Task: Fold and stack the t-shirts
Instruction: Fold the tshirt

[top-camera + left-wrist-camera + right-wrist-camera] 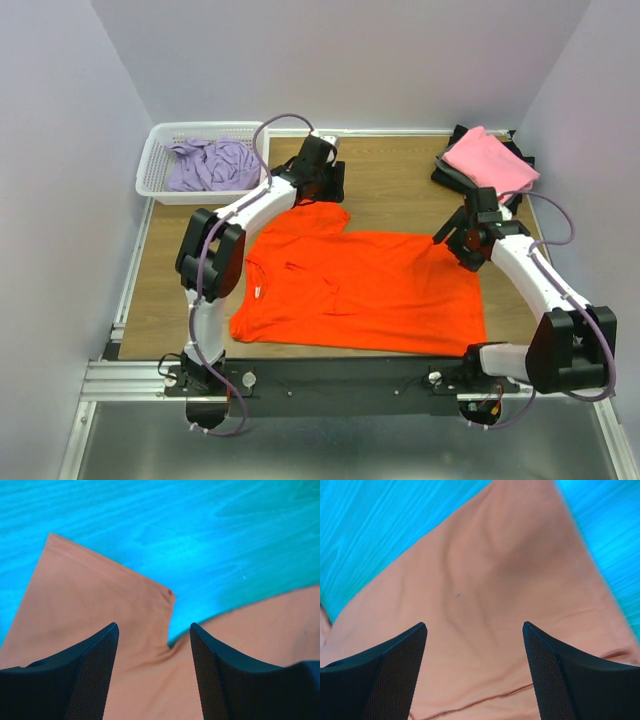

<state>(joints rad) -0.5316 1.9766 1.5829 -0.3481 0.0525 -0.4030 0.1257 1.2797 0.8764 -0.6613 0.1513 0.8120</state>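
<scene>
Orange t-shirt [365, 290]: spread flat mid-counter [390, 175] for folding. I hold the left claw [154, 626] gaping, empty, over its far sleeve; right claw [474, 625] likewise over the far hem corner, seemingly poised to pinch. Pink t-shirt [485, 160] stacked far right; lavender t-shirt [215, 165] in basket [150, 175].

Bare surface [400, 170] lies open at the far middle, between the basket [200, 126] at far left and the shirt pile [485, 160] at far right; an orange shirt [370, 285] covers the centre.
</scene>
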